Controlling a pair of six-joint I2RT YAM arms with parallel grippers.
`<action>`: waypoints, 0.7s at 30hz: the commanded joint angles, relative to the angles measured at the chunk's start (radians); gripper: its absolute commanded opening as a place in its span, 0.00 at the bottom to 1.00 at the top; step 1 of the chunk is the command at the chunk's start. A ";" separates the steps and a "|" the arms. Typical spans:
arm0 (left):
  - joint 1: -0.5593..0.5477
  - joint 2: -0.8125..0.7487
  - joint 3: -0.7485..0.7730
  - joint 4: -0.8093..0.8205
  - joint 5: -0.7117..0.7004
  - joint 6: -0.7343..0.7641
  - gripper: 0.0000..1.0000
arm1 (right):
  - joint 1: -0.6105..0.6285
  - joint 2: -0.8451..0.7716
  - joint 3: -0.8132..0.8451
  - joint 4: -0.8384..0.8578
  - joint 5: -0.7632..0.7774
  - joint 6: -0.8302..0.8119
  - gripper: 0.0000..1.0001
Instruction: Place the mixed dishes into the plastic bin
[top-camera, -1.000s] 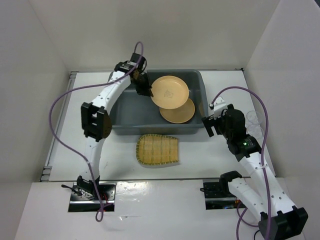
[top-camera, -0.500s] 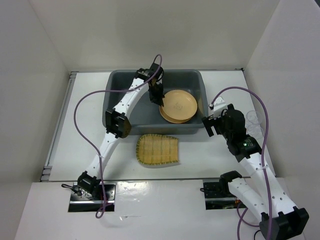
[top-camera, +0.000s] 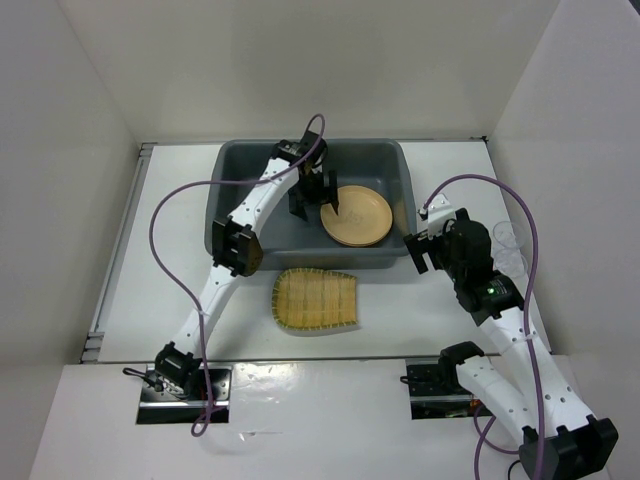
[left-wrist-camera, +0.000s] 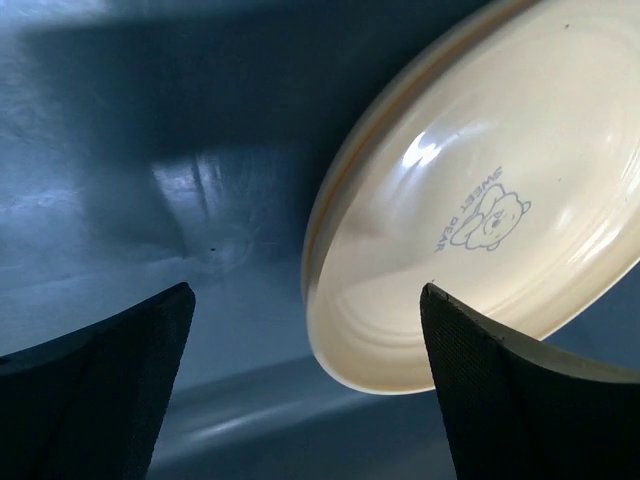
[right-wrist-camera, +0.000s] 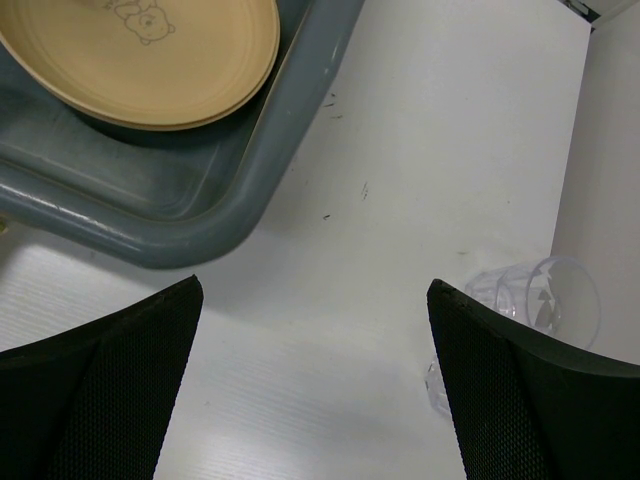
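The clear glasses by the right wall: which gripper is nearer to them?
Right. The right gripper hovers by the bin's near right corner, with the glasses on the table to its right. The left gripper is inside the bin beside the plates, farther away.

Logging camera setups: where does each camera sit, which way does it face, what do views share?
Top external: above and behind the arms, looking down on the table; both arms, bin, tray show.
Left wrist: inside the bin, facing a plate; its two fingers show.
Right wrist: looking down at the bin's corner and glasses; its fingers show.
Shared: plate and bin.
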 joint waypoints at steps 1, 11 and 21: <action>0.013 -0.087 0.078 -0.006 -0.042 -0.002 1.00 | 0.010 -0.012 -0.001 0.067 0.016 0.015 0.97; 0.016 -0.757 -0.199 -0.006 -0.380 0.128 1.00 | 0.010 -0.003 -0.001 0.067 0.016 0.015 0.97; -0.030 -1.573 -1.668 0.454 0.063 -0.007 0.91 | 0.019 -0.003 -0.001 0.067 0.016 0.015 0.97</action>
